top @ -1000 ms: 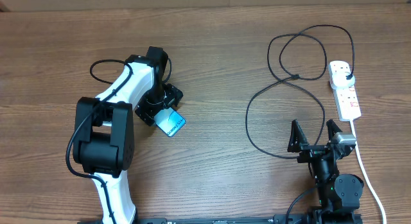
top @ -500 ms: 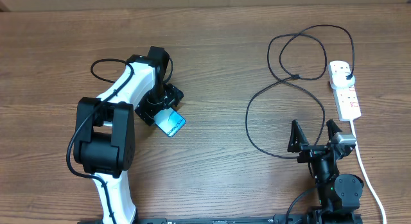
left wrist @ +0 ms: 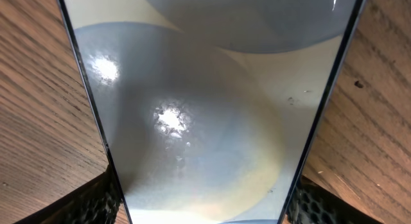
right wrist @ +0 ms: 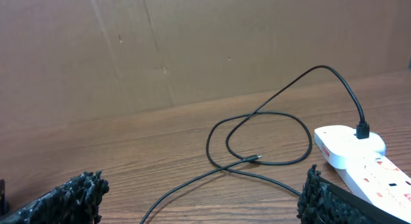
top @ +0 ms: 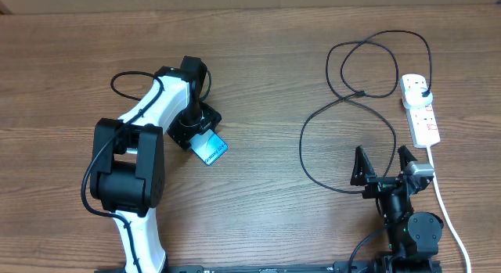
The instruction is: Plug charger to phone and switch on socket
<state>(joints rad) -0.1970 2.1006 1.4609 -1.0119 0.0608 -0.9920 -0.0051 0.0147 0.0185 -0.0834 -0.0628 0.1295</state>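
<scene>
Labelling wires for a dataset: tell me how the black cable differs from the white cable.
The black cable is thin; the white cable is thick. The black cable lies in loose loops; the white cable runs on in one nearly straight line. The black cable plugs into the power strip's far end; the white cable leaves its near end. Both join the power strip.

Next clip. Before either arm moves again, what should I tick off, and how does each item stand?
1. Left tool grips the phone: ok, fingers sit at both long edges.
2. Right tool open and empty: ok.
3. Charger plugged into the socket: ok, at its far end.
4. Connector tip free to grasp: ok, it lies loose among the cable loops, untouched.
5. Socket switched on: cannot tell.
6. Phone's port reachable: cannot tell, hidden.
</scene>
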